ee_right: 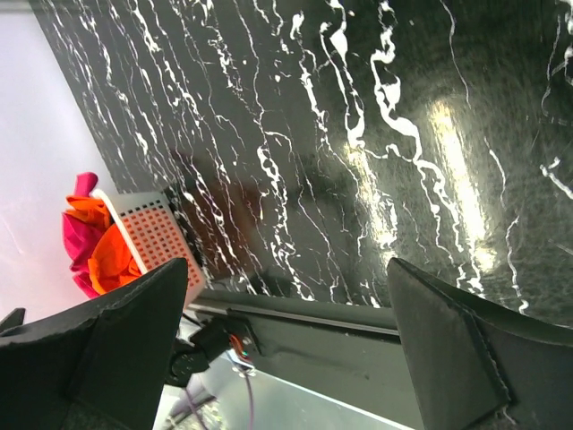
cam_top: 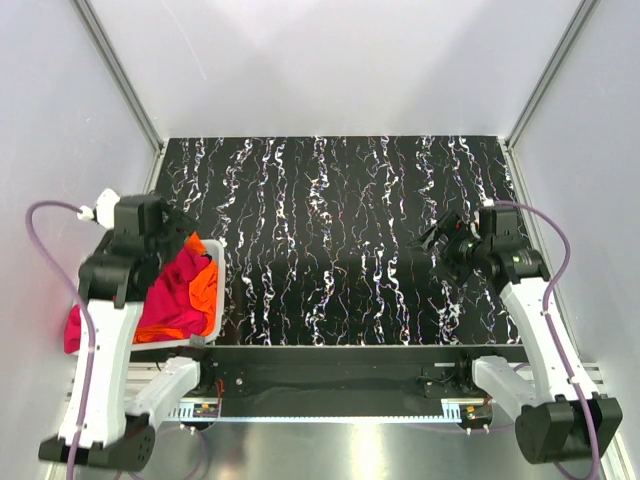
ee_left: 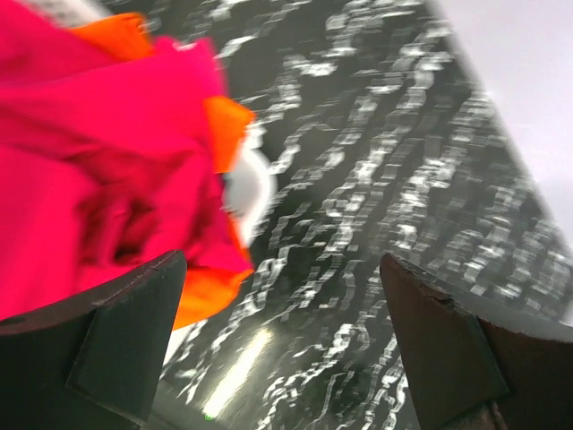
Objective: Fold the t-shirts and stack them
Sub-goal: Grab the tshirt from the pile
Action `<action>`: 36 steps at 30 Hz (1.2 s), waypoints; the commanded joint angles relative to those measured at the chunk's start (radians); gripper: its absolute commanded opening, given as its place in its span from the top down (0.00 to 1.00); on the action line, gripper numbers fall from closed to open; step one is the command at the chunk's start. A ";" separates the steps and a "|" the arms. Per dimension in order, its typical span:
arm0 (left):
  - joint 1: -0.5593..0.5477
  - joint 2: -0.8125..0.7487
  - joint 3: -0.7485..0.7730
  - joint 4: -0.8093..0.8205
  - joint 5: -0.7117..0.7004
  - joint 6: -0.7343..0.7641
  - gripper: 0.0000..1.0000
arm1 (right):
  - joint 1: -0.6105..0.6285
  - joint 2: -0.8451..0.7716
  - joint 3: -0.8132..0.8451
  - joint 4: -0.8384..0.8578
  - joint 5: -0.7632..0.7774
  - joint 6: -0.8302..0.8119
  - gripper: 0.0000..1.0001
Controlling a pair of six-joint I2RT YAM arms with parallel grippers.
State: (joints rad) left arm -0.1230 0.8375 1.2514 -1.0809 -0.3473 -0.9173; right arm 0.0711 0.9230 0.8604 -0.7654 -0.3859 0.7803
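The t-shirts lie bunched in a white basket (cam_top: 212, 262) at the table's left edge. A magenta-red shirt (cam_top: 172, 290) is on top and spills over the basket's left side, with an orange one (cam_top: 205, 285) under it. My left gripper (cam_top: 188, 238) hovers over the basket's far end, open and holding nothing. In the left wrist view the magenta-red shirt (ee_left: 89, 161) and orange shirt (ee_left: 215, 291) fill the left, behind the left finger, and the gripper (ee_left: 282, 331) is open over bare table. My right gripper (cam_top: 438, 236) hangs open above the table's right side.
The black, white-veined table (cam_top: 340, 220) spreads between the arms, with white walls around it. In the right wrist view the open gripper (ee_right: 286, 349) looks toward the table's near edge, the basket (ee_right: 157, 237) with the shirts (ee_right: 85, 237), and the left arm's base.
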 commanded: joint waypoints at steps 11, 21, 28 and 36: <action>0.156 0.248 0.086 -0.429 0.021 -0.166 0.29 | 0.033 0.077 0.135 -0.063 -0.011 -0.118 0.01; 0.240 0.256 -0.079 -0.392 0.004 -0.196 0.44 | 0.081 0.105 0.177 -0.058 0.019 -0.167 0.00; 0.243 0.249 -0.184 -0.352 0.005 -0.221 0.53 | 0.095 0.117 0.184 -0.058 0.027 -0.176 0.00; 0.241 0.236 -0.129 -0.353 -0.070 -0.197 1.00 | 0.113 0.112 0.195 -0.060 0.045 -0.190 0.00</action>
State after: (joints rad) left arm 0.1123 1.0946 1.0599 -1.3510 -0.3569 -1.1328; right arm 0.1669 1.0405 1.0084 -0.8295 -0.3630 0.6186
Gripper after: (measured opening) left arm 0.072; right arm 0.994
